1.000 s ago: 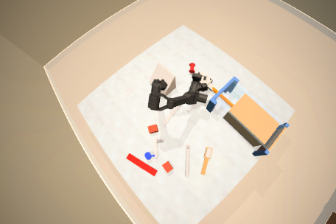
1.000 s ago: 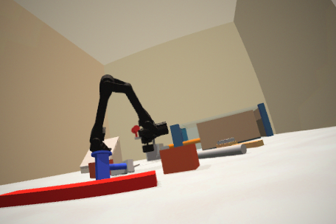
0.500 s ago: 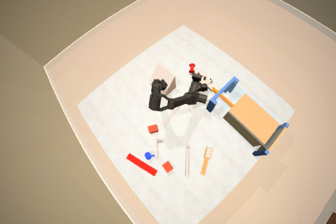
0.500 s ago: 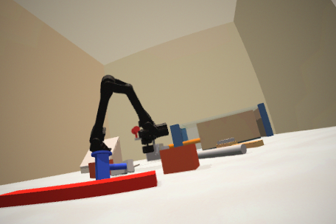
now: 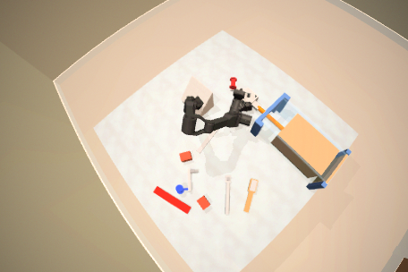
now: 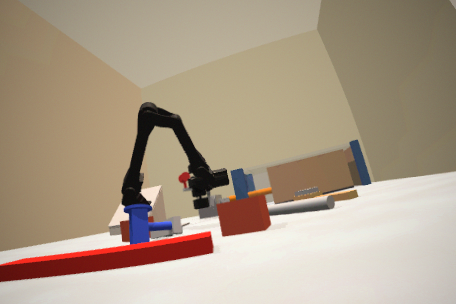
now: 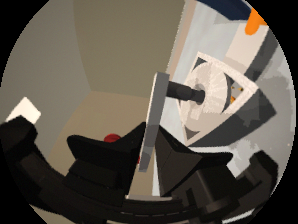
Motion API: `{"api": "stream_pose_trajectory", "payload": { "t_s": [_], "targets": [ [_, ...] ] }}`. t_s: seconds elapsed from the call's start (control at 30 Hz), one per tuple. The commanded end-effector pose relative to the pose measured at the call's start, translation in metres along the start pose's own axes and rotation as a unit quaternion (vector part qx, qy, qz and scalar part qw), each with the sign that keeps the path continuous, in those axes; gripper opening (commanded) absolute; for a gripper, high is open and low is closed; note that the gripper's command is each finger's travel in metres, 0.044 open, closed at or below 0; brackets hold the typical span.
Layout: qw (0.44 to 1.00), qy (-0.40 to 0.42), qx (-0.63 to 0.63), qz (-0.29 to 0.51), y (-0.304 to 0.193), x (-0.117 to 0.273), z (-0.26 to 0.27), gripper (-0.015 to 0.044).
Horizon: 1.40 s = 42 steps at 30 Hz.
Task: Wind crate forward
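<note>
My gripper [image 7: 149, 125] [image 6: 201, 199] is shut on the winch handle's flat grey bar [image 7: 158, 95]. The handle's red knob [image 5: 233, 82] [image 6: 184, 178] stands up beside the fingers. Its dark key [image 7: 182, 91] points at the round hole of the pale winch [image 7: 215, 90] [image 5: 252, 97]; the tip is at the hole, but how deep it sits I cannot tell. An orange strap [image 5: 267, 114] [image 7: 253, 25] runs from the winch side to the tan crate [image 5: 310, 143] [image 6: 310, 175]. The crate looks flat inside the clear-panelled cubby, behind the blue frame [image 5: 273, 112] at its mouth, with a gap between them.
A pale wedge [image 5: 206, 105] stands by the arm's base. A red bar [image 5: 172, 199] [image 6: 105, 255], a blue-knobbed tool [image 5: 180, 189], two red blocks [image 5: 185, 157] [image 5: 203, 202], a pale rod [image 5: 227, 197] and an orange-handled tool [image 5: 249, 201] lie away from the winch.
</note>
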State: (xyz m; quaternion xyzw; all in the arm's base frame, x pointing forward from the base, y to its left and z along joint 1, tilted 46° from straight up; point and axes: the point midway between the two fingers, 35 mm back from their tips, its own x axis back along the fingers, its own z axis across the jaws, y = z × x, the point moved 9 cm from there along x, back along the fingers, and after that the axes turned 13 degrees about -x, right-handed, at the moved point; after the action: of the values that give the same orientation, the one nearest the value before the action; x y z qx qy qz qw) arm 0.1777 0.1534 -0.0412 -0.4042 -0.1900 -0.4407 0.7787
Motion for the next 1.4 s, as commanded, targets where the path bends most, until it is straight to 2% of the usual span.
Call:
{"api": "stream_pose_trajectory", "payload": {
  "t_s": [0.0, 1.37],
  "targets": [
    [1.000, 0.001, 0.001, 0.000, 0.0006, -0.0002, -0.0008, 0.0000],
    [1.000, 0.001, 0.001, 0.001, 0.0023, -0.0007, -0.0096, 0.0000]
  ]
}}
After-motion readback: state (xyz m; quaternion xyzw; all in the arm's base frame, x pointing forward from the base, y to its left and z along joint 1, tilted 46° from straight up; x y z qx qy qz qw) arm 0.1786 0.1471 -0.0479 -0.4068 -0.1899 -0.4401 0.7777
